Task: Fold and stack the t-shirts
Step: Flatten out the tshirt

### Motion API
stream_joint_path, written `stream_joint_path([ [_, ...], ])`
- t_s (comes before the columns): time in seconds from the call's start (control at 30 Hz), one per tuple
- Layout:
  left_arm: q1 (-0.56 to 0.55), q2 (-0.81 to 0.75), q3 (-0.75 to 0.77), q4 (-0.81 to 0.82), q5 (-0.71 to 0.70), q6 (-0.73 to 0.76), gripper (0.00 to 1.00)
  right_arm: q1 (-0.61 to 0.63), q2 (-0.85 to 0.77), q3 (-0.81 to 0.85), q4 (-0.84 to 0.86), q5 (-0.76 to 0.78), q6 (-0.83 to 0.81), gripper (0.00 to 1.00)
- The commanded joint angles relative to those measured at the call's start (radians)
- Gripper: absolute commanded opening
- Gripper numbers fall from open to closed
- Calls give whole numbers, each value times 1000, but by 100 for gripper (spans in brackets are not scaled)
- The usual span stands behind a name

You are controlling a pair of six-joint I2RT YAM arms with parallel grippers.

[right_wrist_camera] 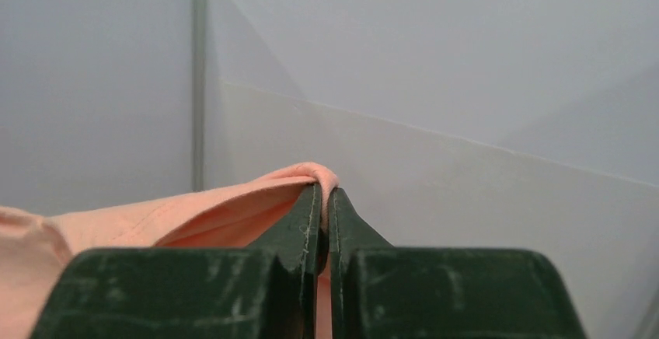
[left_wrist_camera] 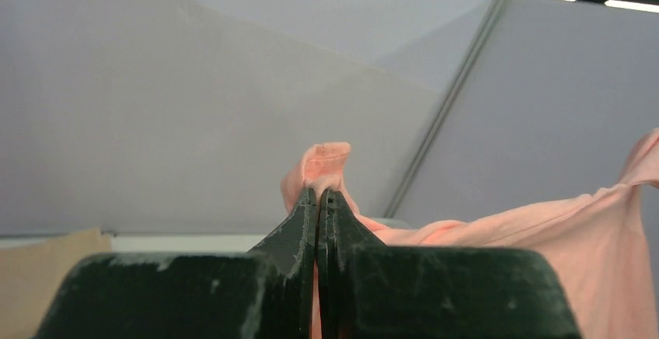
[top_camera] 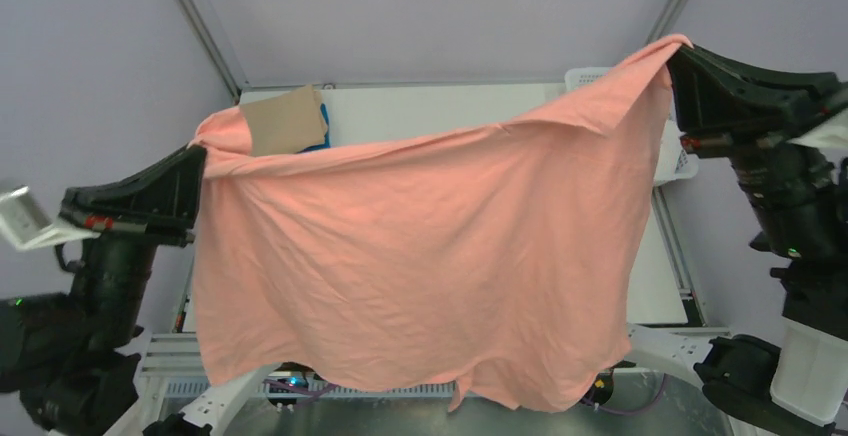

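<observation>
The large salmon-pink t-shirt (top_camera: 420, 256) hangs spread in the air between both arms, above the table. My left gripper (top_camera: 200, 156) is shut on its left corner; the pinched cloth (left_wrist_camera: 326, 164) pokes out past the tips. My right gripper (top_camera: 676, 56) is shut on its right corner, higher up; the pinched cloth (right_wrist_camera: 319, 174) folds over the tips. A folded tan t-shirt (top_camera: 288, 120) lies on a folded blue t-shirt (top_camera: 322, 128) at the table's far left. The tan t-shirt also shows in the left wrist view (left_wrist_camera: 47, 277). The magenta t-shirt is hidden.
The white table (top_camera: 440, 111) lies behind the hanging shirt, mostly hidden by it. A white lattice basket (top_camera: 590, 78) stands at the far right, partly behind the shirt. Grey walls enclose the space.
</observation>
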Motion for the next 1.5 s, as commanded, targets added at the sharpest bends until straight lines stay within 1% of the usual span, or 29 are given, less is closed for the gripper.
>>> stream_joint_path([
  [0.0,0,153,-120,-8,-189,20,0,1,99,-177,231,412,-179,5],
  [0.03,0,185,-148,-8,-234,23,0,1,108,-242,318,498,-209,5],
  [0.1,0,251,-208,-6,-326,9,0,-13,141,-335,429,573,-277,5],
  [0.13,0,280,-247,2,-354,-3,0,-36,162,-376,450,579,-288,5],
  [0.27,1,452,-386,54,-402,-77,0,-150,230,-521,504,544,-191,6],
  [0.33,16,561,-439,72,-399,-117,0,-208,274,-604,540,531,-121,6],
  [0.4,37,693,-459,147,-372,-138,0,-255,326,-688,599,502,-71,5],
  [0.47,61,856,-409,180,-307,-158,0,-294,400,-737,640,474,-26,5],
  [0.53,85,1030,-300,165,-274,-172,0,-329,509,-721,625,477,31,5],
  [0.63,115,1299,-58,34,-224,-195,0,-363,706,-658,593,507,74,5],
  [0.67,124,1361,9,15,-204,-197,0,-370,743,-621,588,513,75,5],
  [0.77,146,1503,165,-23,-145,-212,0,-381,912,-530,580,520,67,5],
  [0.8,152,1538,208,-30,-130,-215,0,-386,978,-472,570,532,59,6],
  [0.83,155,1565,247,-31,-131,-218,0,-388,1009,-415,567,537,51,6],
  [0.87,159,1591,281,-32,-137,-223,1,-396,1073,-386,574,549,27,6],
  [0.9,164,1617,320,-30,-140,-231,4,-400,1102,-332,590,554,15,6],
  [0.93,172,1645,359,-30,-131,-242,5,-412,1170,-296,589,562,-8,7],
  [0.97,180,1673,403,-25,-107,-257,7,-416,1206,-208,559,568,-16,7],
  [1.0,189,1703,444,-14,-85,-271,11,-426,1274,-162,542,579,-22,13],
  [1.03,197,1734,481,-10,-67,-292,21,-430,1307,-72,507,582,-24,18],
  [1.07,206,1765,524,-10,-39,-311,41,-439,1369,-34,488,575,-25,36],
  [1.1,216,1790,561,-14,-5,-326,69,-441,1394,38,451,563,-25,48],
  [1.13,222,1809,602,-14,33,-336,86,-446,1434,71,432,533,-20,68],
  [1.17,225,1816,619,-13,52,-338,97,-446,1447,121,389,506,-18,74],
  [1.2,226,1814,622,-9,58,-333,99,-447,1458,139,377,491,-11,82],
  [1.23,224,1801,617,-2,59,-327,100,-447,1455,153,359,460,-7,87],
  [1.33,222,1714,555,31,56,-301,99,-447,1376,123,348,384,23,94],
  [1.43,214,1627,477,60,55,-268,100,-448,1274,17,353,319,85,99],
  [1.47,210,1601,462,47,55,-256,100,-448,1221,-11,347,308,130,99],
])
